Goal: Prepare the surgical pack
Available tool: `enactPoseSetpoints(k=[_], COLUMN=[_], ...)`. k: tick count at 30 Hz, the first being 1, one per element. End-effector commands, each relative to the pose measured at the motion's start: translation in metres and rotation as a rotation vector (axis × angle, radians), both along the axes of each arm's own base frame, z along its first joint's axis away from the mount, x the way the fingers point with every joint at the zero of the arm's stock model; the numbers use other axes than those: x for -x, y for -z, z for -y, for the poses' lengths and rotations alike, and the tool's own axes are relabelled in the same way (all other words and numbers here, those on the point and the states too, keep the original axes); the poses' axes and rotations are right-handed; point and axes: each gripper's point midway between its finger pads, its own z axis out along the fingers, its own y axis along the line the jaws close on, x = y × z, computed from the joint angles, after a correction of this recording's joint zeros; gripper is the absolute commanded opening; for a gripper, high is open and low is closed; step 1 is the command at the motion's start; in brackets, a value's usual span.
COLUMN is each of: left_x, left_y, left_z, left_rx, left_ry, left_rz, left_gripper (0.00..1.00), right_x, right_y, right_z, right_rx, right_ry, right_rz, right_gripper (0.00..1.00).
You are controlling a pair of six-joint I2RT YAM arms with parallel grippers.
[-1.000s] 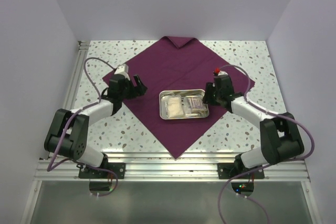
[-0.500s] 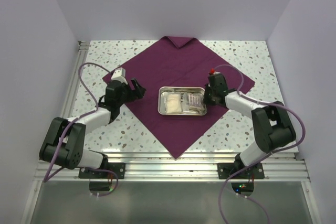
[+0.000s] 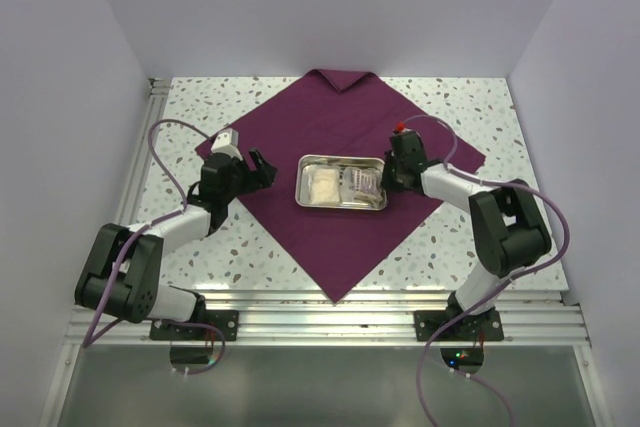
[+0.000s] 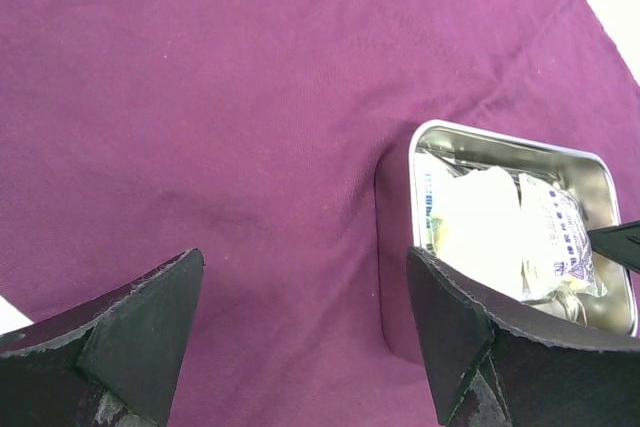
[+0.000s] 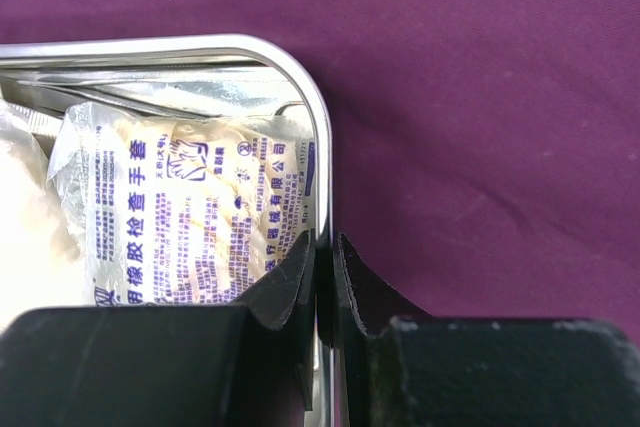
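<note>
– On the speckled counter (image 3: 470,237), where does the surgical pack (image 3: 330,137) lie?
– It is spread flat as a plum diamond. One corner points at the arms' bases and the far corner is turned over on itself at the back edge. A steel tray (image 3: 340,157) sits on it, about at the middle.
– What is in the tray?
– A white bundle (image 3: 323,187) on the left and a printed glove packet (image 5: 190,207) on the right. Something shiny lies under clear film behind the packet, too unclear to name.
– And the right hand?
– The right hand (image 5: 323,247) is pinched nearly shut on the tray's right rim, one finger inside the wall and one outside.
– The left hand?
– The left hand (image 4: 303,267) is spread wide and holds nothing. It hangs over the cloth just left of the tray, apart from it.
– Which step is that?
– By the look of it, settling the loaded tray at the centre of the cloth. Wrapping is not yet begun.
– What does the next move call for?
– Probably the right hand lets go of the rim and lifts clear without dragging the tray. Then a hand must pinch one corner, fabric alone, and fold it over the tray. The left hand looks well placed for the left corner.
</note>
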Motion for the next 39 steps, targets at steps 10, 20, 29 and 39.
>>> enactPoseSetpoints(k=[10, 20, 29, 39], left_x=[-0.007, -0.006, -0.005, -0.003], left_y=[-0.015, -0.016, -0.018, -0.02], left_z=[0.004, 0.008, 0.018, 0.018], left_rx=[-0.012, -0.011, -0.018, -0.019], left_ry=[0.019, 0.037, 0.066, 0.069], left_rz=[0.08, 0.083, 0.083, 0.087], left_gripper=[0.86, 0.86, 0.86, 0.86], right_x=[-0.016, 0.019, 0.143, 0.241], right_y=[-0.02, -0.069, -0.067, -0.042], right_z=[-0.03, -0.005, -0.069, -0.123], right_rx=[-0.046, 0.047, 0.129, 0.293], right_ry=[-0.025, -0.097, -0.475, -0.737], right_rz=[0.072, 0.159, 0.16, 0.207], right_gripper=[0.16, 0.56, 0.6, 0.61])
